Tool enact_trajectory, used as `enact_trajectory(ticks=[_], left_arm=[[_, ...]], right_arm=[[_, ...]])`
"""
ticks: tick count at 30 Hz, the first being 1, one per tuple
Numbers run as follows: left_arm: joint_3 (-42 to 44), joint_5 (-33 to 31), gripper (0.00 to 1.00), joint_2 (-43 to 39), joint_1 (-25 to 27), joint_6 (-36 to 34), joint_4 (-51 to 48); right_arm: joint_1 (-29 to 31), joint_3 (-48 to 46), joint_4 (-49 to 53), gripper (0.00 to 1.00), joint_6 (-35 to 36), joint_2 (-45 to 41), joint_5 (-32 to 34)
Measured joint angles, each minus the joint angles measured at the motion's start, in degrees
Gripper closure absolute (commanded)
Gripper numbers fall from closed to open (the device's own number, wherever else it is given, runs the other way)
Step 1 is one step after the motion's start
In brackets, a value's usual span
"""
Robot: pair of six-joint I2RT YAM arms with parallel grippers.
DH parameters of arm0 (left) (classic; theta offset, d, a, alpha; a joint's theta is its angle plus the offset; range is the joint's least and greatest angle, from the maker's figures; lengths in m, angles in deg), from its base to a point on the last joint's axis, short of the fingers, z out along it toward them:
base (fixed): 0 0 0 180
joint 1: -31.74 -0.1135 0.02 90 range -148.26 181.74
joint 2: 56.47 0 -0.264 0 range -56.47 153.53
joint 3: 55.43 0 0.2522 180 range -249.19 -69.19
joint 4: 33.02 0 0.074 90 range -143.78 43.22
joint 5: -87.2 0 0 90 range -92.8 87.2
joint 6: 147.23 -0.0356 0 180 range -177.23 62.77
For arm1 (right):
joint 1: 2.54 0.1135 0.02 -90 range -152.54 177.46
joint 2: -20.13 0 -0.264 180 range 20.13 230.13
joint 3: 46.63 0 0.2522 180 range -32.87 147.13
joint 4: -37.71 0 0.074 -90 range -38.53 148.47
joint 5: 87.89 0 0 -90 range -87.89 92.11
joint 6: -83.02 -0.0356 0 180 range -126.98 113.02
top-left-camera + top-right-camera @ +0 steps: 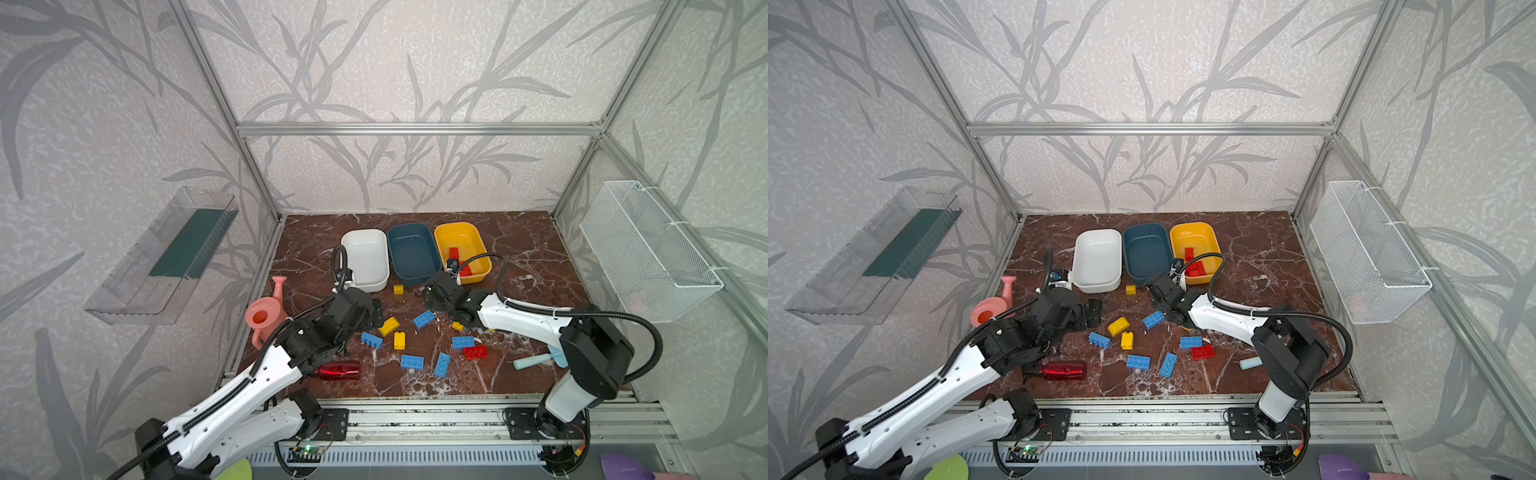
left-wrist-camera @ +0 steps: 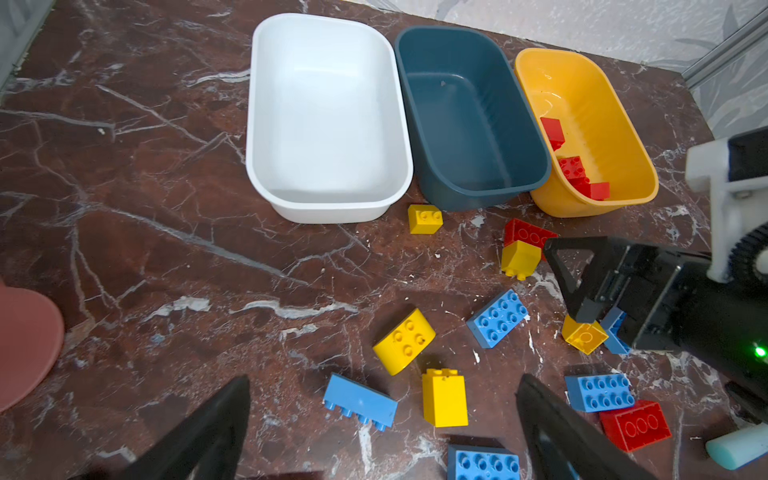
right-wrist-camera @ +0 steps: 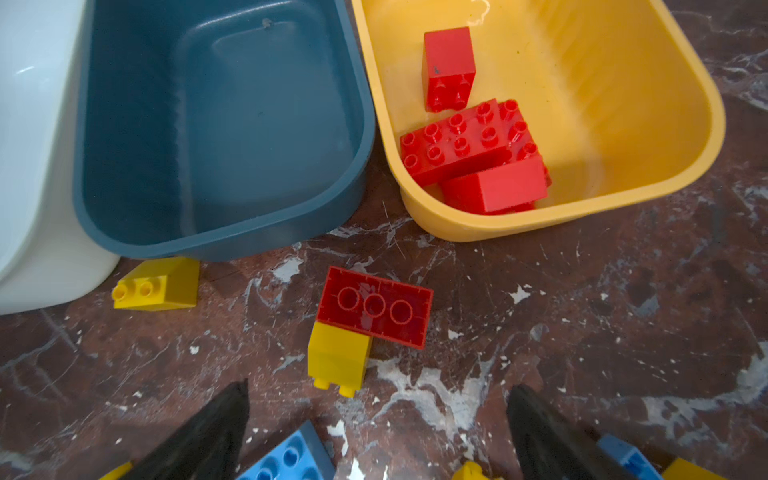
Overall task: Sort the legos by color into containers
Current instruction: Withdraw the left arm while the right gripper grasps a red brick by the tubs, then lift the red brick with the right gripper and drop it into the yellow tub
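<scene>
Three containers stand in a row at the back: white (image 1: 365,257), dark teal (image 1: 413,251) and yellow (image 1: 461,245). The yellow one holds red legos (image 3: 469,145); the other two show nothing inside. Loose blue, yellow and red legos (image 1: 424,319) lie scattered in front of them. My left gripper (image 2: 384,380) hangs open and holds nothing, over a blue brick (image 2: 359,401) and a tall yellow brick (image 2: 444,397). My right gripper (image 3: 378,386) is open too, just short of a yellow brick (image 3: 338,357) that touches an upturned red brick (image 3: 376,307).
A red bottle (image 1: 338,370) lies under the left arm, with a pink watering can (image 1: 266,316) at the left edge. A light blue scoop (image 1: 536,360) lies at the front right. A wire basket (image 1: 648,249) and a clear tray (image 1: 166,257) hang on the side walls.
</scene>
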Motion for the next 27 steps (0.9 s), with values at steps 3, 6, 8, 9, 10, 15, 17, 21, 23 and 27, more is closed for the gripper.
enact_trajectory(ticks=[3, 6, 8, 9, 10, 15, 17, 21, 23, 27], left_arm=[[1.36, -0.52, 0.01, -1.95, 0.00, 0.13, -1.42], [2.23, -0.57, 0.01, -2.56, 0.00, 0.28, -2.56], [2.58, -0.52, 0.01, -2.60, 0.00, 0.42, -3.06], [2.69, -0.50, 0.01, -2.60, 0.00, 0.42, -3.21], [2.69, -0.44, 0.01, -2.60, 0.00, 0.42, -3.43], [2.69, -0.39, 0.01, -2.60, 0.00, 0.44, -3.67], [2.69, -0.37, 0.01, -2.56, 0.00, 0.44, -3.76], [2.69, -0.35, 0.01, -2.32, 0.00, 0.44, -3.87], [2.69, -0.33, 0.01, -2.23, 0.00, 0.44, -3.89], [2.69, -0.33, 0.01, -2.21, 0.00, 0.48, -3.93]], right_arm=[[-0.26, 2.01, 0.26, 0.02, -1.14, 3.37, 1.33], [-0.55, 3.48, 0.72, 0.03, -2.08, 6.54, 2.05], [-0.72, 4.50, 1.44, 0.04, -2.86, 8.57, 2.25], [-0.85, 5.20, 1.99, 0.05, -3.28, 9.62, 2.49], [-1.01, 5.86, 2.36, 0.06, -3.78, 10.54, 2.69], [-1.60, 8.31, 3.89, 0.10, -5.70, 13.07, 3.72], [-1.64, 9.73, 4.52, 0.13, -6.67, 14.23, 4.02], [-1.84, 11.58, 5.16, 0.14, -8.90, 16.52, 4.22], [-1.90, 12.02, 5.42, 0.16, -9.62, 17.38, 4.26], [-1.95, 12.61, 5.88, 0.21, -10.84, 18.75, 4.59]])
